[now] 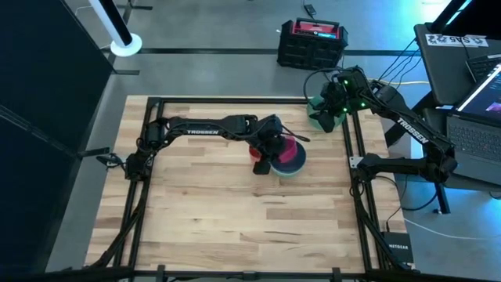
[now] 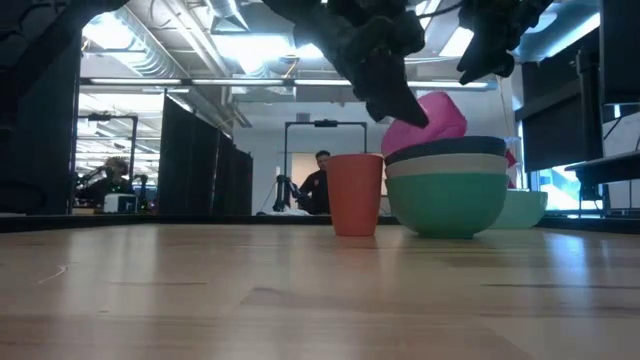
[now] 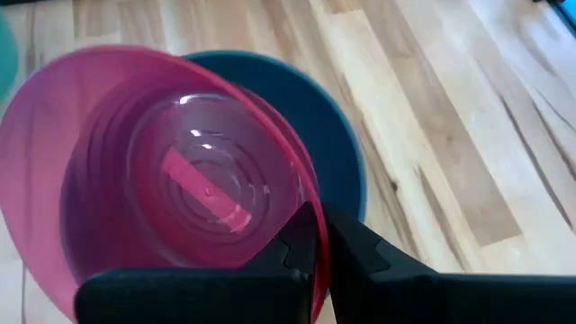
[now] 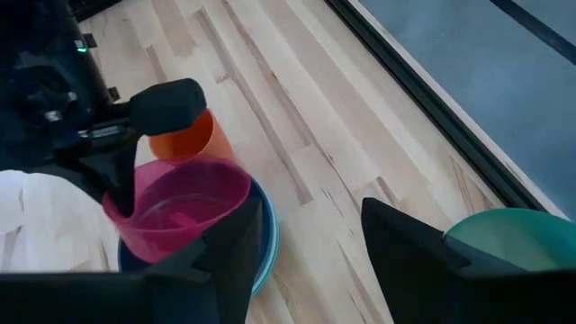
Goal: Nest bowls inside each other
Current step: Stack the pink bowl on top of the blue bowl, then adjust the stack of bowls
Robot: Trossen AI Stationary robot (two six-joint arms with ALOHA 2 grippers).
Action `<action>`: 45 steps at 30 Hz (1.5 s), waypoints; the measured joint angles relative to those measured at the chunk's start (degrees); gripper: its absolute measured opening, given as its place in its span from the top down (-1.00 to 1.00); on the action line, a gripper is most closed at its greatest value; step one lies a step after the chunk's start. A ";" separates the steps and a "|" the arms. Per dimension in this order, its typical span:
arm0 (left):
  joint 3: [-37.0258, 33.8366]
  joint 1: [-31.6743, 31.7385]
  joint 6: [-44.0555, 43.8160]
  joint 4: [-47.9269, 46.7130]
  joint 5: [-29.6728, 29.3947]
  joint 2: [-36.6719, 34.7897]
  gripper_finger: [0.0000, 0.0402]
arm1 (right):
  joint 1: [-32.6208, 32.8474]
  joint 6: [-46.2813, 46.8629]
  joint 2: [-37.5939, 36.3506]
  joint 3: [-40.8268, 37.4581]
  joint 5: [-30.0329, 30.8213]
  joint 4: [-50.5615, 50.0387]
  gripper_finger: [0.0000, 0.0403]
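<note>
A pink bowl hangs tilted over a stack of bowls: dark teal-blue on top, white under it, green at the bottom, which rests on the table. My left gripper is shut on the pink bowl near the table's middle. A red cup stands upright beside the stack. My right gripper waits open above the table's far right corner, over another green bowl. My left gripper pinches the pink bowl's rim between its two fingers, one inside the bowl and one outside. The fingers slant down from the table's left side. The bowl is tilted, its mouth turned up and toward the gripper, its lower part sunk behind the dark teal-blue bowl's rim. I cannot tell whether the two bowls touch.
The red cup stands close to the stack's left side, right under my left arm. The green bowl sits near the far right corner. The near half of the wooden table is bare. People show in the room beyond.
</note>
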 joint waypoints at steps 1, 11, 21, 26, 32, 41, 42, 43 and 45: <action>0.00 0.01 0.02 -0.01 -0.01 0.01 0.97 | 0.00 0.00 0.00 0.00 -0.02 -0.02 0.10; 0.03 0.42 -1.65 0.03 -0.04 0.01 0.58 | 0.02 0.01 0.00 -0.12 -0.59 -0.13 0.10; 9.63 5.19 -3.18 -16.51 -1.86 -2.03 0.53 | 0.03 -0.37 -0.02 -6.05 -0.17 -1.02 0.10; 14.58 7.63 -3.95 -25.04 -2.79 -3.08 0.50 | 0.04 -0.56 -0.03 -9.04 0.04 -1.47 0.10; 18.58 11.26 -4.24 -36.27 -4.15 -4.68 0.48 | 0.04 -0.88 -0.04 -12.71 2.03 -1.73 0.10; 18.51 17.04 -3.07 -44.54 -4.61 -5.56 0.48 | 0.16 -3.56 0.01 -15.10 4.07 -3.63 0.10; 18.51 17.25 -3.08 -44.64 -4.61 -5.56 0.48 | 1.16 -2.61 0.51 -15.10 4.70 -3.30 0.10; 18.51 17.36 -3.09 -44.66 -4.60 -5.56 0.48 | 2.19 -1.64 1.02 -15.09 5.35 -2.97 0.10; 18.50 17.59 -3.10 -44.71 -4.59 -5.56 0.48 | 4.25 0.31 2.05 -15.08 6.64 -2.30 0.10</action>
